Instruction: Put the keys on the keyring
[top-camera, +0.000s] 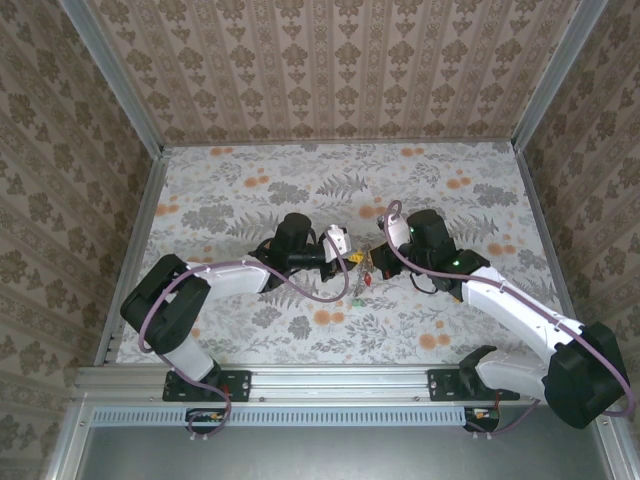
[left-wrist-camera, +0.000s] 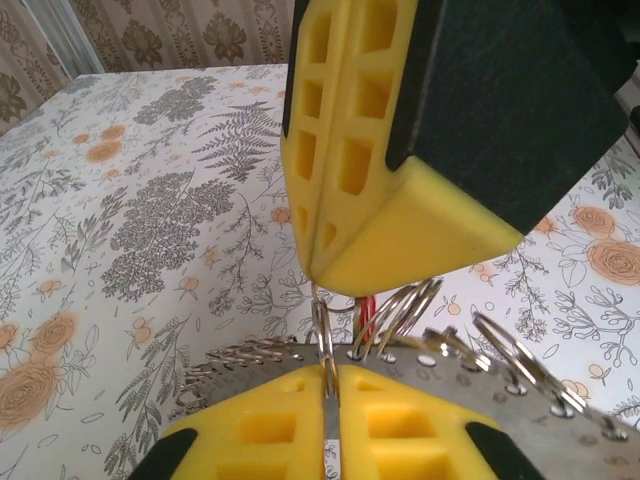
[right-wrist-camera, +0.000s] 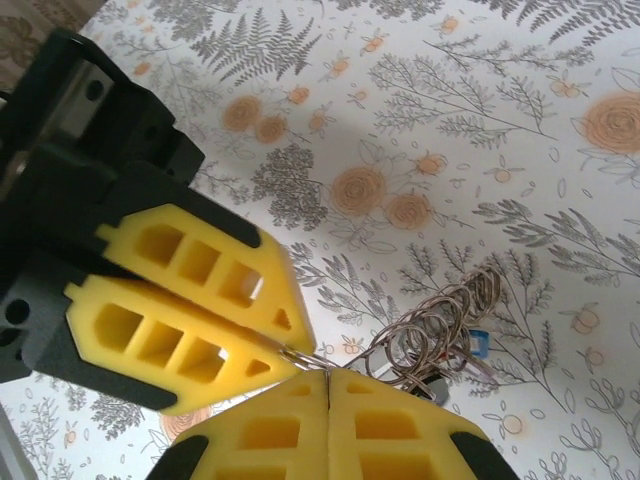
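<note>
My two grippers meet tip to tip above the middle of the table. The left gripper (top-camera: 350, 259) (left-wrist-camera: 338, 372) is shut on a small split ring (left-wrist-camera: 325, 335), and the right gripper (top-camera: 376, 258) (right-wrist-camera: 328, 378) pinches the same ring (right-wrist-camera: 300, 357) from the other end. The keyring (left-wrist-camera: 500, 388) is a thin metal band with holes, fringed with silvery rings (right-wrist-camera: 440, 325), and lies right behind the fingertips. Keys hang under it: a green head (top-camera: 355, 300), a red one (top-camera: 369, 281) (left-wrist-camera: 370, 312) and a blue one (right-wrist-camera: 478, 343).
The floral tablecloth (top-camera: 240, 190) runs to patterned walls at the back and sides. An aluminium rail (top-camera: 330, 380) with both arm bases lines the near edge. Each arm's purple cable (top-camera: 300, 290) loops close to the meeting point.
</note>
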